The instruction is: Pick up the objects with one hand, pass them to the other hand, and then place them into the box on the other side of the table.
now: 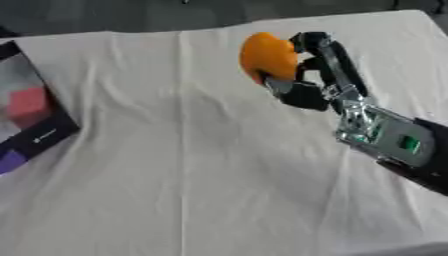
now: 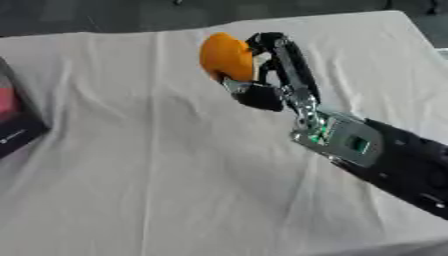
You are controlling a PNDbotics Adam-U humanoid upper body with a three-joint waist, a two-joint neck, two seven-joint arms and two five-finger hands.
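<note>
The right hand curls its fingers round an orange object above the white-clothed bench, well right of the dark box.

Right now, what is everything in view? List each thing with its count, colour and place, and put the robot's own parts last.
orange object: one, orange, rounded, far right-centre of the table, held in the right hand.
box: one, dark rim, at the table's left edge, only partly in view.
red block: one, red-pink, inside the box.
purple patch: one, at the box's near corner; cannot tell what it is.
tablecloth: one, white, creased, covering the table.
right hand: one, black and silver, reaching in from the right, fingers curled round the orange object.
Left hand: not in view.
</note>
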